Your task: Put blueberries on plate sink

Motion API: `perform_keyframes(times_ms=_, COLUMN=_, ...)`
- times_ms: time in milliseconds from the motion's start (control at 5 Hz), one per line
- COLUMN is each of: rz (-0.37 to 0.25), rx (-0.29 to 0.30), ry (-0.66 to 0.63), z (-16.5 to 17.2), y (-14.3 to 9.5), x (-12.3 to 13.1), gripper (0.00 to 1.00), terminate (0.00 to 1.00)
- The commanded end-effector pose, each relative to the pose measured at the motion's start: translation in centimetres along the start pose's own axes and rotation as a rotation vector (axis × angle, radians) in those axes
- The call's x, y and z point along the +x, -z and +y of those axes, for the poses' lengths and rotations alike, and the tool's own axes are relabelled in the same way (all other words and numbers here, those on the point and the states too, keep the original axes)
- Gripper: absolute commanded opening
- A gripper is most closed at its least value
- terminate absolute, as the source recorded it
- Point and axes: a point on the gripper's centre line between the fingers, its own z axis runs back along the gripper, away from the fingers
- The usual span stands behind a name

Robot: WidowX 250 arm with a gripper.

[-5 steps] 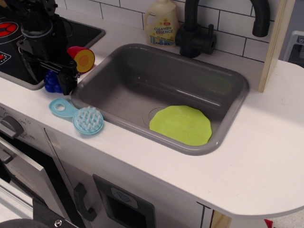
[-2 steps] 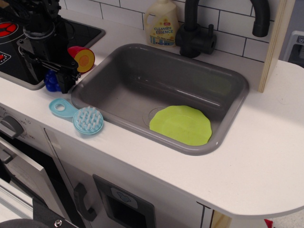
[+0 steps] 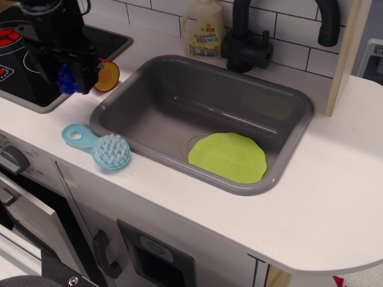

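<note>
Gripper (image 3: 70,76) seemingly clamps the blueberries (image 3: 66,78) above the counter (image 3: 335,197), left of the sink (image 3: 179,101); plate (image 3: 228,157) inside.

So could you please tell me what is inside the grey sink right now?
Only the lime-green plate lies in the sink, toward its front right corner. It partly covers the round drain mark, but the rest of that mark is visible. The blueberries are outside, held between the gripper fingers.

Toy kitchen: sink (image 3: 179,113), stove (image 3: 18,72), tiles (image 3: 287,36).
</note>
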Motion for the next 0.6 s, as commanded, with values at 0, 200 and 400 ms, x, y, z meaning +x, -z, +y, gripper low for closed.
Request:
perform_keyframes(times_ms=0, rz=-0.117, rx=-0.039, ry=-0.034, z=-6.6, y=-3.5, x=0.7, gripper=0.00, terminate=0.00)
perform_keyframes(times_ms=200, rz=-0.072, rx=-0.037, ry=-0.030, z=-10.5, y=-2.0, x=0.8, gripper=0.00, terminate=0.00)
perform_keyframes(times_ms=400, rz=-0.044, rx=-0.068, ry=-0.012, z=-13.4, y=-0.1, x=1.0, gripper=0.00, terminate=0.00)
